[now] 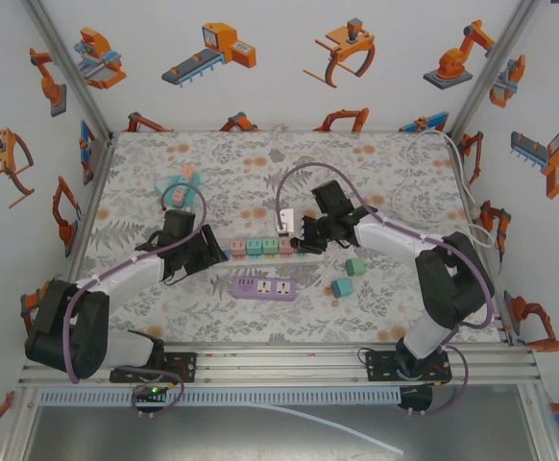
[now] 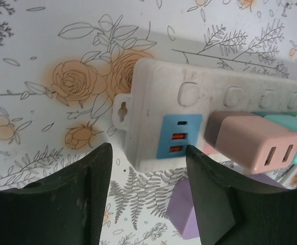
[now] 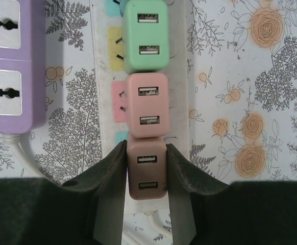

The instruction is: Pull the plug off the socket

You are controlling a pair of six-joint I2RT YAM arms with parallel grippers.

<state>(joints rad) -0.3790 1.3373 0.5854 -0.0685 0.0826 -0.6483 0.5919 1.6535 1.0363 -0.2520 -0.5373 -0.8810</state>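
Plug, a brownish-pink plastic USB charger block (image 3: pixel 147 176), seated in the end socket of the white plastic power strip (image 3: pixel 178 102); probably light, stiff, slick-sided. Right gripper (image 3: pixel 146 153) clamps its flanks; left gripper (image 2: pixel 148 153), jaws apart, straddles the strip's far end.

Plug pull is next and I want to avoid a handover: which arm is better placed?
Right. The right gripper is closed on the brown plug at the power strip's end, a finger on each side. The left gripper, jaws apart, only straddles the strip's USB end.
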